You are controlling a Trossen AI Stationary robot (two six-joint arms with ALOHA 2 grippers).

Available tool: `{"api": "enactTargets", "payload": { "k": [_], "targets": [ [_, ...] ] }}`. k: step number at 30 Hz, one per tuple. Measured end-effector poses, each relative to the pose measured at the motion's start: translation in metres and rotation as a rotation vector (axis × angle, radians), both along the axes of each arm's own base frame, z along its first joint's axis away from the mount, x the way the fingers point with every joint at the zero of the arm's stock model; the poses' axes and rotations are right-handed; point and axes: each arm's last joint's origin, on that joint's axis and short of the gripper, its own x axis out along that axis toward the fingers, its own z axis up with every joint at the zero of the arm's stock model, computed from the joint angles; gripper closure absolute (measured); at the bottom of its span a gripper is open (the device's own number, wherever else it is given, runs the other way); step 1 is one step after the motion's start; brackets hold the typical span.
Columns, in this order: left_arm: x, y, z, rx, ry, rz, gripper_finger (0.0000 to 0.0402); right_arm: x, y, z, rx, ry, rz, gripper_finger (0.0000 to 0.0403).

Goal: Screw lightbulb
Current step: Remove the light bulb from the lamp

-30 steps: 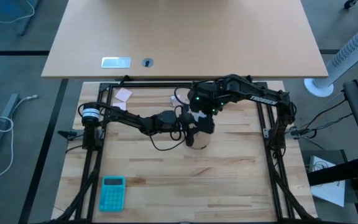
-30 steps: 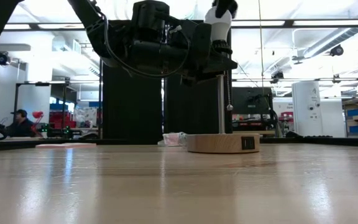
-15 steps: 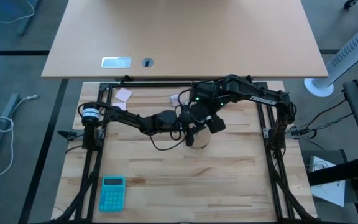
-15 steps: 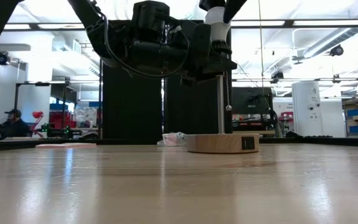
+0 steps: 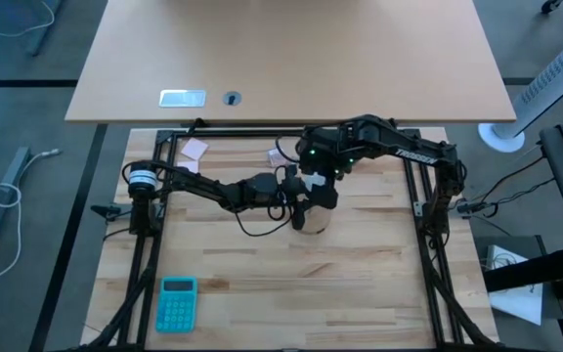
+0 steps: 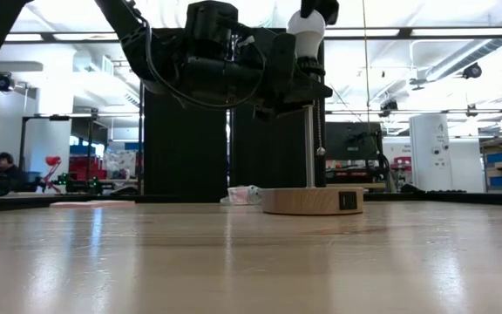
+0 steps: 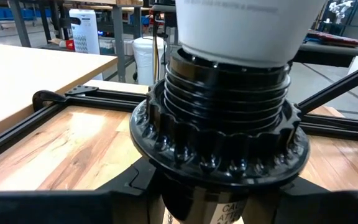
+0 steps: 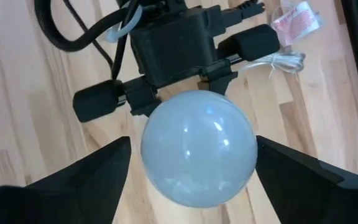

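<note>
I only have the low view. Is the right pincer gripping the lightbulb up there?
Observer: No. The right wrist view shows the right pincer open, with bare wood visible between each finger and the lightbulb.
Operator: Is the bulb in its socket?
Observer: In the left wrist view its white base sits in the black ribbed socket.
Operator: What holds the socket?
Observer: The left pincer, closed on it under the bulb.

A teal calculator (image 5: pixel 176 302) lies on the wooden table (image 5: pixel 360 284).

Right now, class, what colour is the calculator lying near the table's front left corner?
Turquoise. The calculator shows best in the high view.
</note>
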Motion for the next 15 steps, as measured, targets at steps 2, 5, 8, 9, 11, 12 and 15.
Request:
{"api": "enactTargets", "payload": {
  "k": [2, 5, 8, 9, 11, 12, 15],
  "targets": [
    [0.000, 0.000, 0.000, 0.000, 0.000, 0.000, 0.0262, -0.001, 0.000, 0.000, -0.018, 0.011, 0.050, 0.0064],
    [0.000, 0.000, 0.000, 0.000, 0.000, 0.000, 0.0262, -0.002, 0.001, -0.001, -0.066, 0.025, 0.150, 0.0054],
    [0.000, 0.000, 0.000, 0.000, 0.001, 0.001, 0.0262, -0.002, 0.003, 0.000, -0.142, 0.032, 0.234, 0.0053],
    [0.000, 0.000, 0.000, 0.000, 0.001, 0.001, 0.0262, -0.003, 0.003, 0.003, -0.146, 0.022, 0.232, 0.0052],
    [0.000, 0.000, 0.000, 0.000, 0.001, 0.002, 0.0262, -0.004, 0.003, 0.009, -0.122, -0.007, 0.158, 0.0052],
    [0.000, 0.000, 0.000, 0.000, 0.001, 0.002, 0.0262, -0.005, 0.003, 0.012, -0.098, -0.023, 0.093, 0.0052],
    [0.000, 0.000, 0.000, 0.000, 0.001, 0.002, 0.0262, -0.008, 0.004, 0.021, 0.018, -0.072, -0.148, 0.0052]
  ]
}}
